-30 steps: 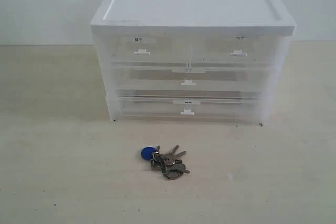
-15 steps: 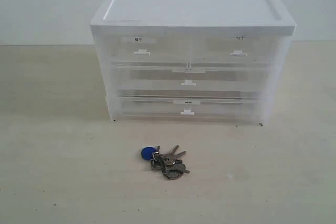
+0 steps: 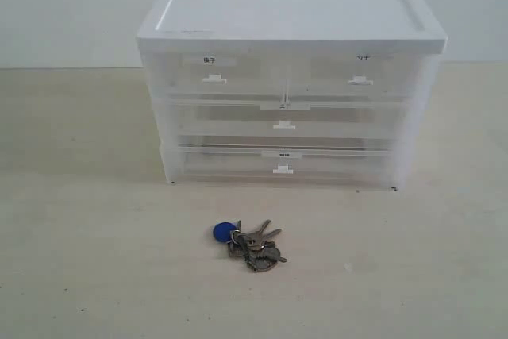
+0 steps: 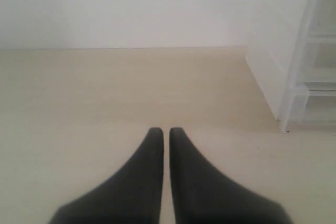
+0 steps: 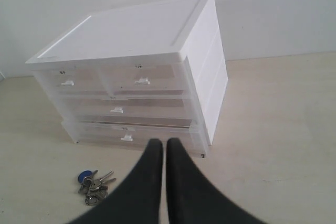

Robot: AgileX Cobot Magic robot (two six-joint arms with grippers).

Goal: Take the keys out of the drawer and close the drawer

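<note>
The keys lie in a loose bunch on the tabletop, in front of the cabinet and well clear of its lowest front edge. Their blue tag is on the side of the bunch toward the cabinet's left half. They look to have been set there so that they are plainly outside the cabinet and in nothing's way.

The drawer is the half-width one at the cabinet's upper right. It sits flush with the cabinet front, in line with its neighbour, and its white tab handle stands no further out than the other handles. Nothing can be made out inside it through the cloudy plastic.

The left tool is clenched on nothing, its two dark fingers nearly meeting, and it hangs over bare tabletop off the cabinet's left corner. The right tool is likewise clenched and empty, held back in front of the cabinet and above it, toward its right side, touching neither cabinet nor keys.

With both tools drawn away, the keys out and the drawer shut, my judgement is that the task is done, or as good as done, and nothing here calls for another grasp.
</note>
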